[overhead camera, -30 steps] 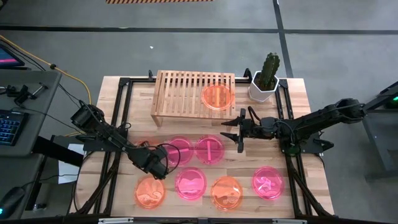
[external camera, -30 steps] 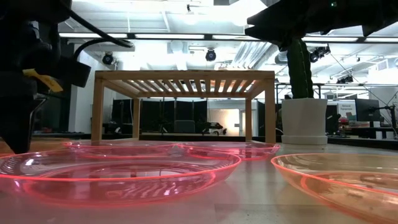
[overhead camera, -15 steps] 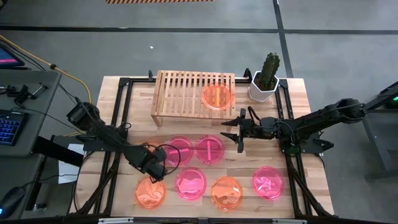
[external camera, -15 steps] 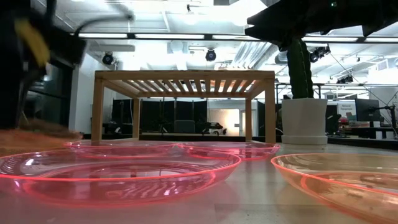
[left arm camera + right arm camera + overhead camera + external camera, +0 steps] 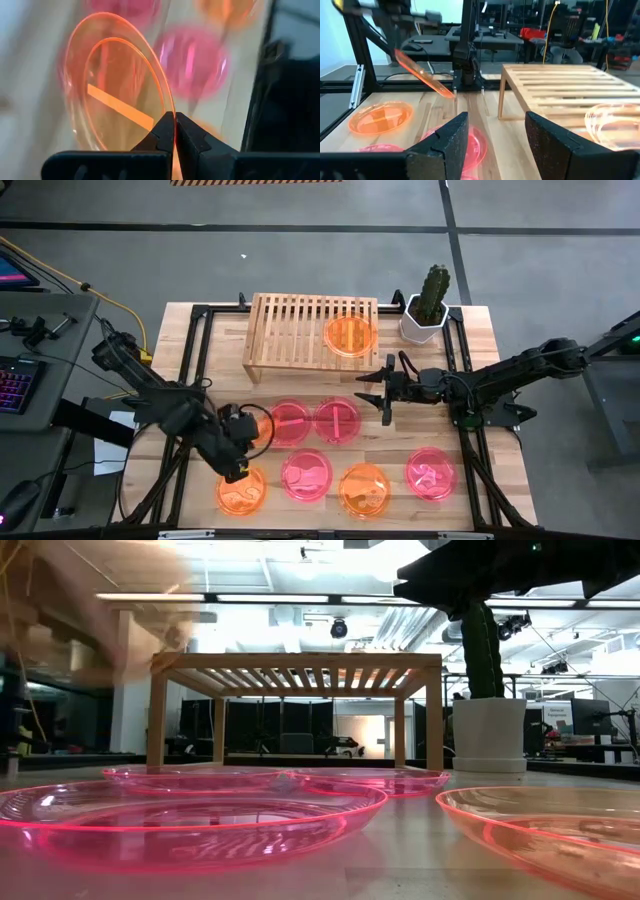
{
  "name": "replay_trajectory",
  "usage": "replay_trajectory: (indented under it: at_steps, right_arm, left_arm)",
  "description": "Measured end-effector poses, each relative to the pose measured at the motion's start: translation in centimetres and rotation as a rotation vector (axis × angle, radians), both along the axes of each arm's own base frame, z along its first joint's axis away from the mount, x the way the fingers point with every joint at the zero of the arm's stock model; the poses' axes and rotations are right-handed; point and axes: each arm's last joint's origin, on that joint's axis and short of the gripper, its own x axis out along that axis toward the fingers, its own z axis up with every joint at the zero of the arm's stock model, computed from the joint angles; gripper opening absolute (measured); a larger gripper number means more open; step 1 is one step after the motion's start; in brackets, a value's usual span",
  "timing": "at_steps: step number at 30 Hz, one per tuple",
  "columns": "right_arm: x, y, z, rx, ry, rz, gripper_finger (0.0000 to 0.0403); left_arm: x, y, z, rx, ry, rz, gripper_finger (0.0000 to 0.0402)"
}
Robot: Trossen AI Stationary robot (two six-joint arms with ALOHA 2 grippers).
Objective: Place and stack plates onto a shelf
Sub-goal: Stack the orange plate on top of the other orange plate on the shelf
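Note:
My left gripper [image 5: 250, 436] is shut on an orange plate [image 5: 263, 426] with a stripe mark, above the table's left-middle. That plate also shows tilted in the right wrist view [image 5: 422, 75]. One orange plate [image 5: 351, 334] lies on the right half of the slatted wooden shelf [image 5: 300, 330]. Two pink plates [image 5: 290, 421] [image 5: 337, 420] lie flat in front of the shelf. Several more lie along the near edge, orange [image 5: 242, 490] [image 5: 364, 490] and pink [image 5: 306, 475] [image 5: 431, 472]. My right gripper [image 5: 384, 393] is open and holds nothing, level, off the shelf's right front corner. My left gripper pinches the orange plate's rim [image 5: 169, 112] between its two fingertips [image 5: 161, 131]. The plate is lifted clear of the table and steeply tilted, slanting down away from the gripper, its low edge [image 5: 451, 94] in the air.
A potted cactus [image 5: 428, 305] in a white pot stands right of the shelf. Black frame rails [image 5: 190, 370] run along the table's left and right sides. The shelf's left half is bare slats. Bare wood lies between the two rows of plates.
My left gripper has raised the orange plate from the table left of the pink plates. The plate lay flat a second ago. Now it is clear of the wood and tipped steeply. The left arm's elbow swung toward the table's left edge. The right arm kept still.

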Motion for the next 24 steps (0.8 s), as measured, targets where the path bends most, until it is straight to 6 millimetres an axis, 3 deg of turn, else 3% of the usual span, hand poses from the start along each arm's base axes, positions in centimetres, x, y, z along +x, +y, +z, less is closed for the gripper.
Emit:
replay_trajectory:
  at_steps: [5,9,19,24]
  right_arm:
    - [0.0,0.0,0.8,-0.029,-0.080,0.001,0.0185]
    - [0.0,0.0,1.3,-0.046,-0.125,-0.003,0.0185]
    - [-0.6,0.0,3.1,-0.059,-0.273,-0.008,0.0185]
    - [-1.6,0.4,4.2,-0.048,-0.318,0.017,0.0185]
  left_arm:
    - [0.7,1.1,2.9,0.319,-0.198,-0.104,0.0000]
    - [2.1,3.3,3.6,0.567,-0.194,-0.168,0.0000]
    - [8.2,12.0,4.6,0.941,-0.130,-0.343,0.0000]
    - [10.1,16.6,4.3,0.942,-0.138,-0.438,0.0000]
